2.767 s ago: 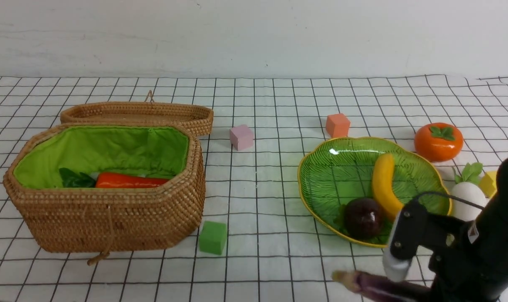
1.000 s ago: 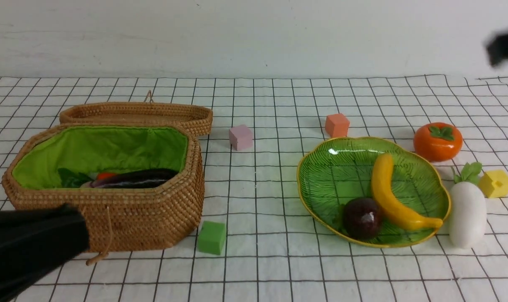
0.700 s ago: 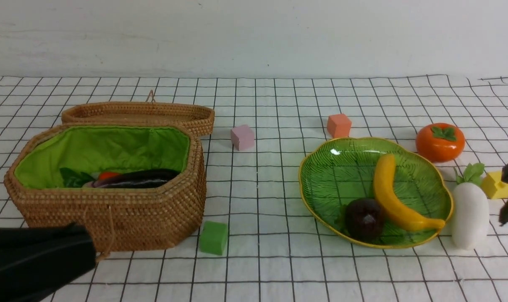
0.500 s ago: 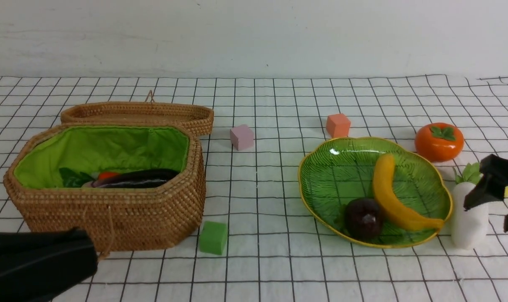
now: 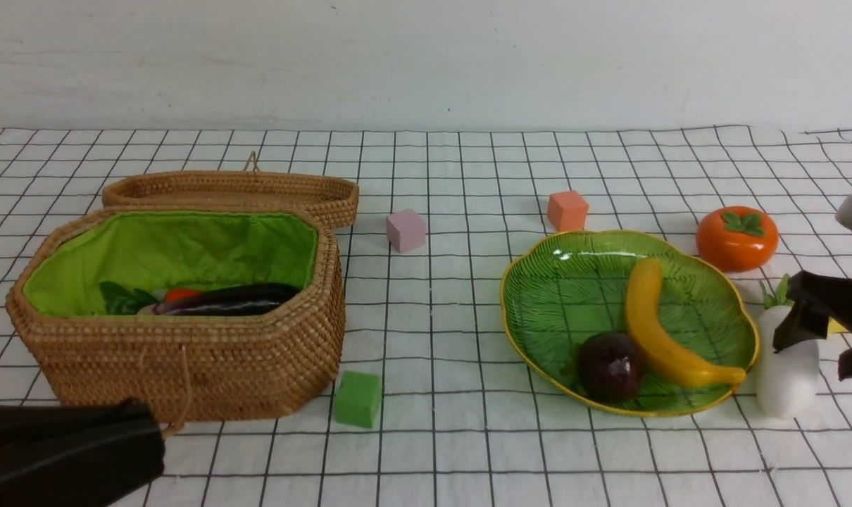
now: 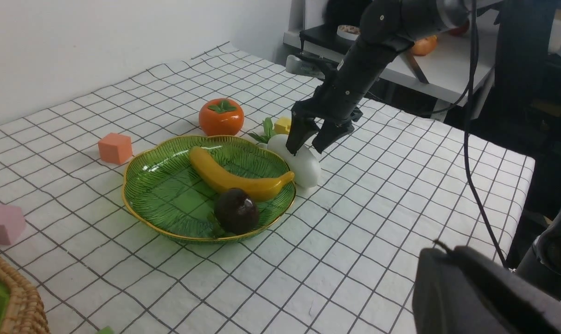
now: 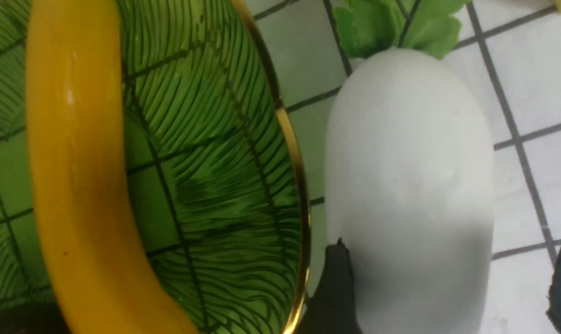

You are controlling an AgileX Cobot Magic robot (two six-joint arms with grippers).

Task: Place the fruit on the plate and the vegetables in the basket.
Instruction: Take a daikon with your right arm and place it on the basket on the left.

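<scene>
Right now the right end effector (image 5: 817, 352) is hovering with its jaws apart, one on each side of the white radish (image 5: 784, 384), which is lying on the surface (image 5: 454, 352) just beside the plate (image 5: 574, 296).

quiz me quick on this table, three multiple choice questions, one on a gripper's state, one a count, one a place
1. The right gripper is: A open, jaws either side of the white radish; B shut on the banana; C shut and empty.
2. Fruits on the plate: A three; B one; C two.
3. The persimmon sits: A on the plate; B on the checked cloth beyond the plate; C on the white radish.

Answers:
1 A, its jaws stand apart on both sides of the white radish.
2 C, only the banana and the mangosteen lie on it.
3 B, it stands on the checked cloth past the plate's far rim.
</scene>
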